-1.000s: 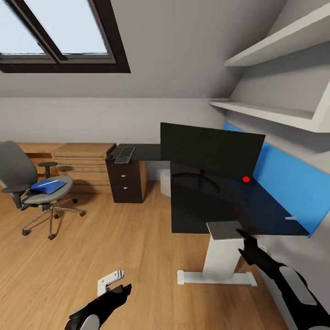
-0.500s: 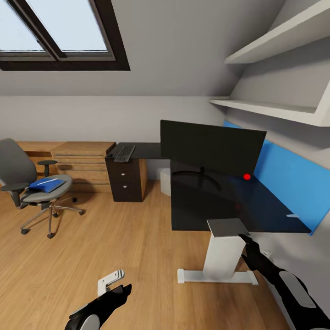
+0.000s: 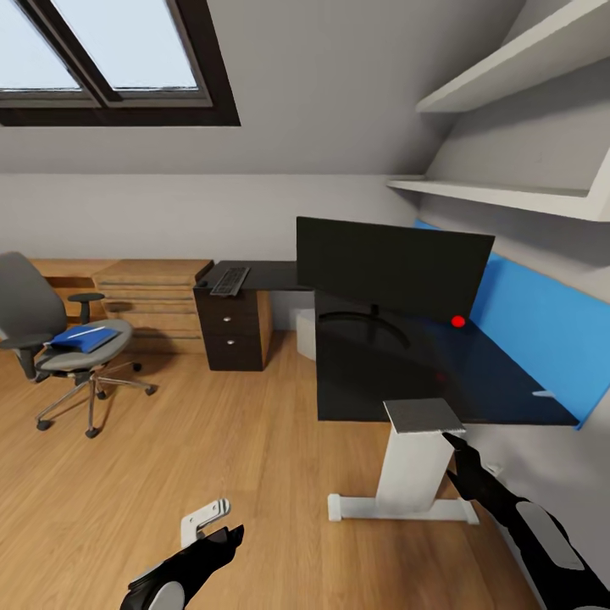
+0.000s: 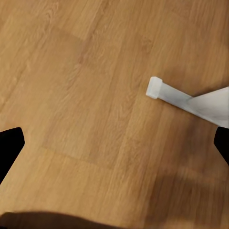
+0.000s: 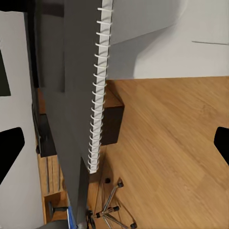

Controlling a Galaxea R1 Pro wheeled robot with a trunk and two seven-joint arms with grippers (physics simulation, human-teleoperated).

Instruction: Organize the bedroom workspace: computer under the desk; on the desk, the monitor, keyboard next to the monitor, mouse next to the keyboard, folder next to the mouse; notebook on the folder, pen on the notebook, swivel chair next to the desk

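Left hand (image 3: 222, 532): low over the wood floor (image 3: 212, 440), fingers spread wide, holding nothing.
Right hand (image 3: 464, 462): beside the counter (image 3: 398, 373) leg, apparently wide.
Monitor (image 3: 391, 271): upright on counter.
Keyboard (image 3: 230, 280): far counter wing.
Swivel chair (image 3: 59, 339): seat carries folder (image 3: 81, 338).

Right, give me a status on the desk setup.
Done: the monitor stands on the desk, with a pale box, likely the computer, beneath. In hand: nothing, with a grey spiral notebook at the right gripper, by the desk's near edge. Left: the keyboard lies far from the monitor; the folder sits on the swivel chair.
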